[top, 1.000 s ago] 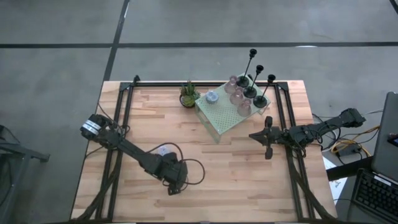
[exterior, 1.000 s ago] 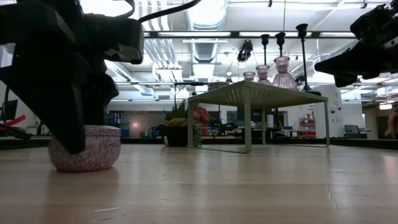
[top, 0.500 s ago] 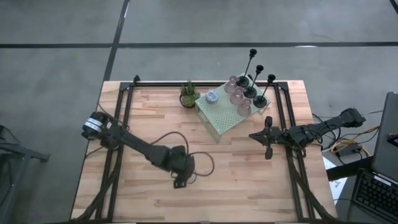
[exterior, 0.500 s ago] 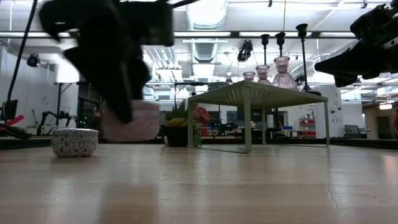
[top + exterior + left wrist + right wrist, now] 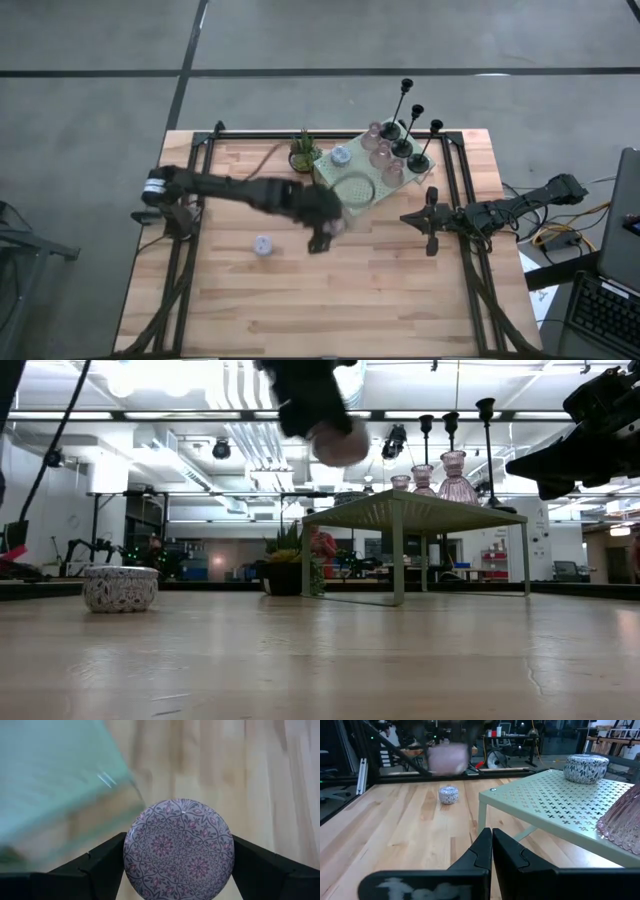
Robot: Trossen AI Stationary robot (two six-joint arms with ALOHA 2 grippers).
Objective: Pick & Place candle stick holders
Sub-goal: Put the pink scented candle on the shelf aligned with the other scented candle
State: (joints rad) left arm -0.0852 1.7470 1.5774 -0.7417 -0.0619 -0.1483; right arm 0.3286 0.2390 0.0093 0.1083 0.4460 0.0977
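Observation:
My left gripper (image 5: 322, 232) is shut on a pink patterned round holder (image 5: 179, 847), high above the table beside the near left edge of the pale green platform (image 5: 362, 192). A lilac round holder (image 5: 263, 244) stands on its base on the table. A blue round holder (image 5: 341, 155), three pinkish glass cups (image 5: 381, 157) and three black stemmed holders (image 5: 402, 146) stand on the platform. My right gripper (image 5: 431, 222) is shut and empty at the table's right. My left gripper pinches the pink holder's round side wall (image 5: 131, 851) between its two fingers (image 5: 105, 862), one on each opposite side. The fingers point down from above. The holder is lifted clear, its patterned top toward the wrist camera; it also shows in the low view (image 5: 340, 442).
A small potted plant (image 5: 304, 152) stands left of the platform at the far edge. Black frame rails (image 5: 190, 200) run along the table's left and right sides. Bare wood (image 5: 330, 300) spreads over the near half.
My left gripper has risen with the pink holder from the table's near left part and carried it up and toward the far right, to the platform's near left edge. The holder is now lifted clear. The lilac holder has stayed in place.

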